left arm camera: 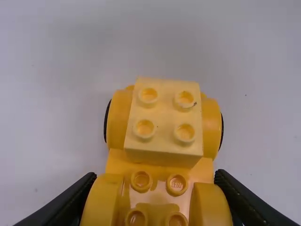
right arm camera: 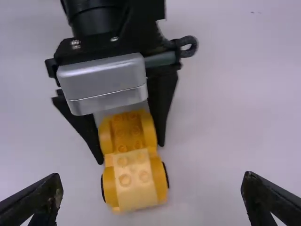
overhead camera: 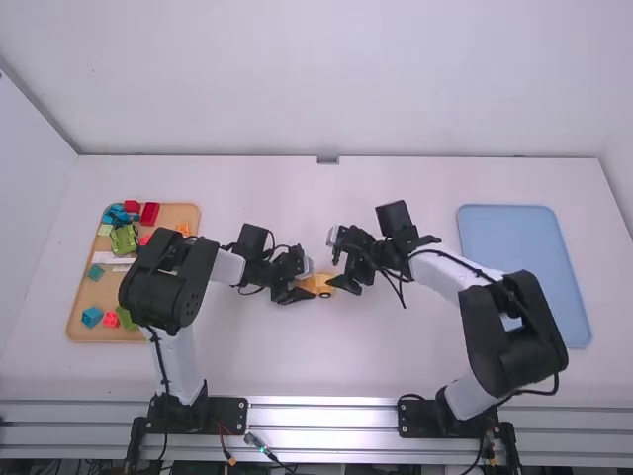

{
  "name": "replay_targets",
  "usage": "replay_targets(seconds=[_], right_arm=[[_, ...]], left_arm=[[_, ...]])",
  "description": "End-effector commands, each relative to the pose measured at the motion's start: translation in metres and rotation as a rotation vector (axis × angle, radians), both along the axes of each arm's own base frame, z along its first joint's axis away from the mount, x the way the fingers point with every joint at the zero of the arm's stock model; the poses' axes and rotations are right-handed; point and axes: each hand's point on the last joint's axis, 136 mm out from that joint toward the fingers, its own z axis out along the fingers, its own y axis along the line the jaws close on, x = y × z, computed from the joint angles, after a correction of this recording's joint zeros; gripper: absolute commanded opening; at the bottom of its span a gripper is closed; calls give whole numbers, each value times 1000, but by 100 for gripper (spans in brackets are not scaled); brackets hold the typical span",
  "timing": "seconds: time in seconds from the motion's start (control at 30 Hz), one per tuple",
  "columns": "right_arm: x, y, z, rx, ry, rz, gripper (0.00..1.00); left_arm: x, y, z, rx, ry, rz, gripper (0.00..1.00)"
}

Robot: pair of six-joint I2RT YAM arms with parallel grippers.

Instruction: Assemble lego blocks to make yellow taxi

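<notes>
White walls stand behind a white table (overhead camera: 396, 371), bare metal rails (overhead camera: 316, 416) running along its near edge. Well to the left of the left claw lies a tan tray (overhead camera: 74, 322) of loose pieces: a green piece (overhead camera: 124, 238), a red block (overhead camera: 149, 214), a blue block (overhead camera: 92, 317) and others beside them. Between tray and claw, the left arm (overhead camera: 173, 282) bends at a raised dark elbow, its wrist low and turned to the right. The left claw (overhead camera: 311, 284) is opening around the yellow car (overhead camera: 321, 282), 1 finger on each side of the studded end.

The car's other end juts out past those fingertips, toward the right claw. It carries a pale yellow block (left arm camera: 164, 120) with 4 studs, set between rounded side pieces over dark wheels. Small raised lettering marks a stud on the end between the left fingers.

Just right of the car, the right claw (overhead camera: 336, 273) is spread wide, its 2 fingers apart and holding nothing. The right arm (overhead camera: 470, 297) reaches leftward from its base, elbow out to the right, wrist low. Well right of that claw, partly behind the arm, lies a blue tray (overhead camera: 514, 237).
</notes>
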Motion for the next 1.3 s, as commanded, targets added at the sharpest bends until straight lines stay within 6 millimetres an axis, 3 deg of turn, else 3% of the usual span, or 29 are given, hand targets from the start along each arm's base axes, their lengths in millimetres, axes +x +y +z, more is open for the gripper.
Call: replay_targets(seconds=[0.0,0.1,0.33,0.53,0.7,0.9,0.93,1.0,1.03,1.1,1.2,1.27], right_arm=[[12,-10,7,-81,-43,-74,99],[12,-16,5,-112,-39,-95,99],[13,-15,5,-108,-40,-93,99],[18,-17,6,-108,-59,-107,99],[23,-17,9,-100,-78,-113,99],[29,-18,9,-118,-106,-130,99],[29,-19,9,-118,-106,-131,99],[32,-19,10,-115,-111,-146,99],[32,-19,10,-114,-111,-148,99],[38,-19,14,-103,-107,-184,99],[46,-20,17,-98,-122,-225,99],[50,-20,19,-95,-131,-243,99]], left_arm=[[-9,7,-15,44,61,31,77],[-9,10,-16,48,70,41,99],[-7,24,-13,150,143,83,99],[-14,45,26,279,154,42,99],[-13,85,58,428,160,71,99],[6,163,83,644,195,286,99],[8,166,83,647,196,299,99],[34,212,89,676,220,589,99],[36,215,89,676,223,616,99],[64,278,98,639,267,1102,99],[67,341,108,506,349,1591,99],[64,352,111,439,395,1651,99]])
